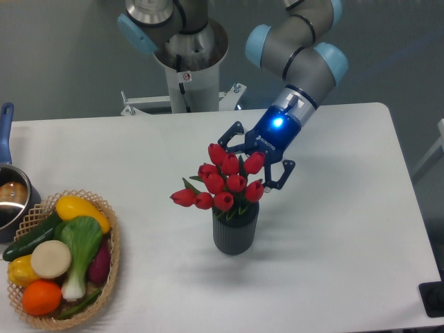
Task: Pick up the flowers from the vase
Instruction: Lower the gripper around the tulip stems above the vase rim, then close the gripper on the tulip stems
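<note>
The flowers [223,182] are standing in the vase [235,232] mid-desk [347,229]; the basket [107,277] is sitting far left, the gripper [253,165] hanging behind the flowers.

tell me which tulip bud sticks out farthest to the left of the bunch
The low bud at the far left edge of the flowers, jutting out sideways past the vase; the other buds cluster above it.

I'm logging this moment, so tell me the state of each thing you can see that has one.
gripper: open, fingers around the top of the bunch
flowers: in the vase, not lifted
vase: upright on the table
wicker basket: full of vegetables and fruit
pot: at the left edge, no lid on
</note>
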You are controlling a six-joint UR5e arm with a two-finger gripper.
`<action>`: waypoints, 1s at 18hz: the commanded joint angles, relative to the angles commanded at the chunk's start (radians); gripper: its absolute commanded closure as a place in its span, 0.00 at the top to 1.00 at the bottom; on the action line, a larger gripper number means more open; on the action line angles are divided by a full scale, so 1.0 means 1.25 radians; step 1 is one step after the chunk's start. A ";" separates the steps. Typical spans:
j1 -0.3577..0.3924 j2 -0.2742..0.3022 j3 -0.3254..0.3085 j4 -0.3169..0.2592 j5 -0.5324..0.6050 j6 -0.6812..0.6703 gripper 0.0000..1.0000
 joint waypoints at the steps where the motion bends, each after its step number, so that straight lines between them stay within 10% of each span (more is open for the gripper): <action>1: 0.000 0.000 0.000 0.000 0.000 0.000 1.00; 3: 0.000 0.002 -0.001 0.000 0.001 0.002 0.79; 7: 0.000 0.006 0.002 0.004 0.005 0.007 0.05; 18: 0.005 0.083 0.018 0.000 0.022 -0.112 0.00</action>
